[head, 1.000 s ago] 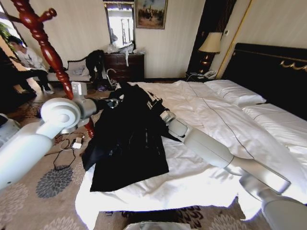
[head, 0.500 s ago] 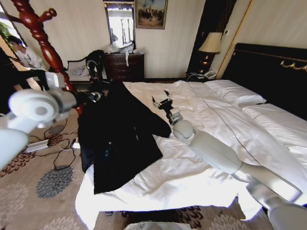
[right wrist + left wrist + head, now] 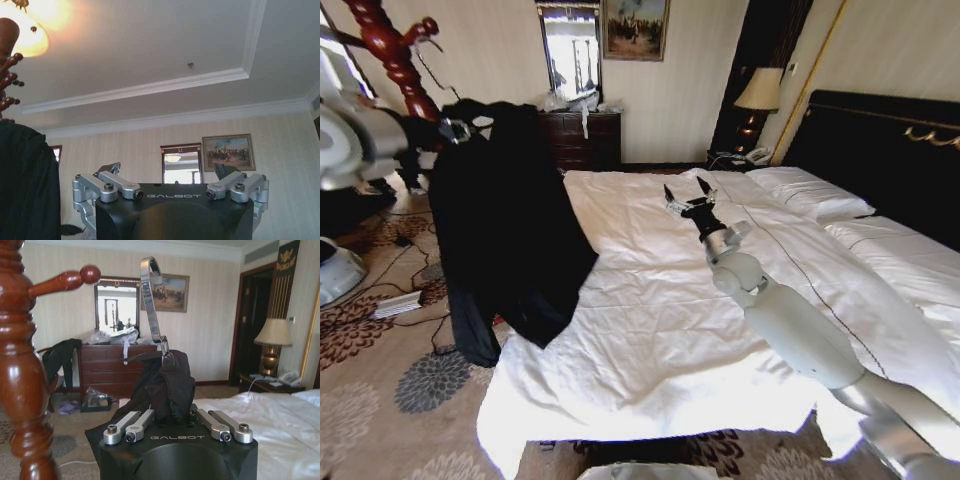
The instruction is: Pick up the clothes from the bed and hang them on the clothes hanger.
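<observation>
Holding coat aloft, left end effector clenched; right end effector released (above bed).

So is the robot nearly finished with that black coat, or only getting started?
About midway. Done: the black coat is lifted, only its lower edge touching the bed. In hand: the left gripper is shut on the coat's collar, its metal hook sticking up beside the wooden coat stand. Left: hooking it onto a peg. The right gripper hangs open over the duvet.
</observation>
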Available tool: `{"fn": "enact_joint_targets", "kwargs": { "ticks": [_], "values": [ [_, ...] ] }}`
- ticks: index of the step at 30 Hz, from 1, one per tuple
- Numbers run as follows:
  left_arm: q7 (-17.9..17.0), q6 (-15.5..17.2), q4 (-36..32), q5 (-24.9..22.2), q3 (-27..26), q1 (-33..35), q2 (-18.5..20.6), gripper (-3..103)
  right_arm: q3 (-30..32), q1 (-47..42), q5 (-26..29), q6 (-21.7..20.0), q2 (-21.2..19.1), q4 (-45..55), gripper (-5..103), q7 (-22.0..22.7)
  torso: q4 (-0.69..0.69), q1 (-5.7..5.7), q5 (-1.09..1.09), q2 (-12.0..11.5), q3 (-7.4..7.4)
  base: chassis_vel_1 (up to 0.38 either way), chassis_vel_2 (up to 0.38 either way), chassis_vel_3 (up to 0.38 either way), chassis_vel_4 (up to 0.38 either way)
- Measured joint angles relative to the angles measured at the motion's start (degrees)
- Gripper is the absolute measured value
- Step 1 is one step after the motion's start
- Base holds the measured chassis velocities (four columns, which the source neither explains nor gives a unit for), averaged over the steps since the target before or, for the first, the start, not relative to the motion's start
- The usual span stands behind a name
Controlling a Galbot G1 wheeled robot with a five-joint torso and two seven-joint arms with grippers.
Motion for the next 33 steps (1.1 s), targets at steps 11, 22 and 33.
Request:
{"fn": "enact_joint_targets", "kwargs": {
  "ticks": [11, 22, 33],
  "values": [
    [6.2, 0.5, 15.7, 4.1, 9.3, -14.9, -8.8, 19, 4.9, -3.5, 2.3, 0.7, -3.9, 2.5, 100, 0.0, -0.02, 0.01, 0.02, 0.0, 0.00, 0.000, 0.000, 0.000, 0.000],
    [10.3, 0.6, 28.5, 9.8, 8.1, -16.4, -12.8, 19, 4.6, -3.2, 1.8, 0.1, -3.2, 2.2, 100, 0.4, 0.02, 0.00, -0.01, 0.0, 0.00, 0.000, 0.000, 0.000, 0.000],
    [13.8, 0.4, 39.5, 15.7, 4.9, -16.5, -17.4, 19, 4.4, -4.0, 0.8, 0.0, -2.4, 1.9, 100, 0.5, 0.01, 0.00, 0.01, 0.0, 0.00, 0.000, 0.000, 0.000, 0.000]
  ]
}}
